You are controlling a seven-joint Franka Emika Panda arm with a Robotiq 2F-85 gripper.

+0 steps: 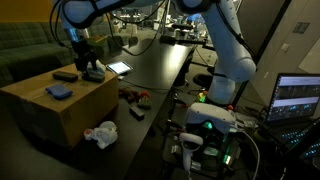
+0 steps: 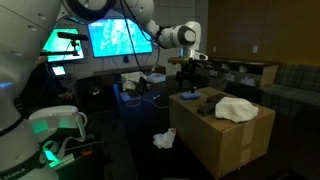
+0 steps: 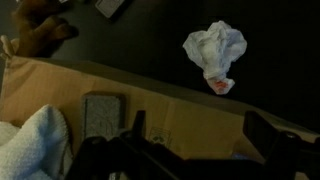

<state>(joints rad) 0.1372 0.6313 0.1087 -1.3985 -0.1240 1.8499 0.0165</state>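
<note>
Dark table (image 1: 160, 70) runs alongside cardboard box (image 1: 60, 115) (image 2: 225, 145) in both exterior views. Gripper (image 1: 88, 70) (image 2: 187, 88) (image 3: 195, 128) hangs over box top, jaws spread wide, nothing between them. Pale cloth (image 1: 60, 91) (image 2: 237, 109) (image 3: 35, 145) lies bunched on box top. Grey block (image 1: 67, 75) (image 3: 100, 112) lies flat on box top, just beside cloth; in wrist view it sits outside one finger (image 3: 137, 128), not touching. Crumpled white wad (image 1: 100, 133) (image 2: 165, 139) (image 3: 215, 50) lies off box, on dark surface, well apart from gripper.
</note>
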